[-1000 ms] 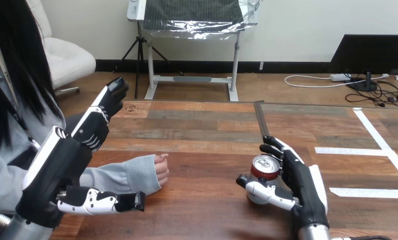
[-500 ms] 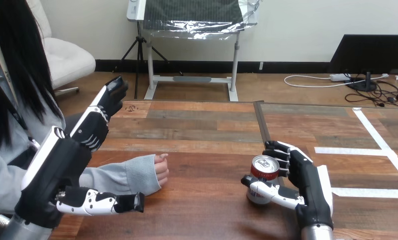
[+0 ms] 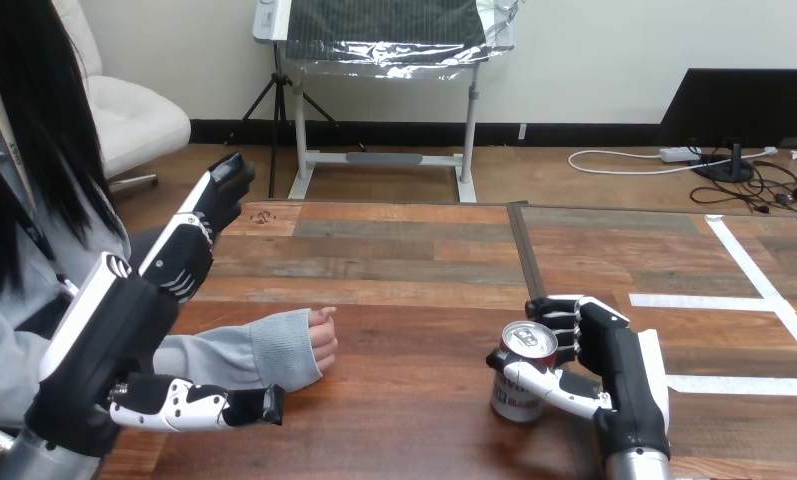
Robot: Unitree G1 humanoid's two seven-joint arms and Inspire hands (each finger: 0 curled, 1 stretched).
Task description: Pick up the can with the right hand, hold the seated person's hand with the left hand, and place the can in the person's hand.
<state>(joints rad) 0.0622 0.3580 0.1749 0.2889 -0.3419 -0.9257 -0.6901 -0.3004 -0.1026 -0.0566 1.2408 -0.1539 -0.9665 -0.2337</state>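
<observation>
Gripping the can [image 3: 519, 385] in the right hand [image 3: 619, 362], fingers curled round its far side, thumb across the near one, toward the right front of the worktop [image 3: 404, 260]. Tipped a little, maybe just clear of the wood, hard to call from here. Looks light, thin-walled, slick, easily dented: best taken mid-body, firm without crushing. Over on the left, holding the left hand [image 3: 114, 330] raised, fingers straight, grasping nothing, beside the grey sleeve [image 3: 264, 352]. Resting apart on the wood, loosely curled: the person's hand [image 3: 323, 343].
</observation>
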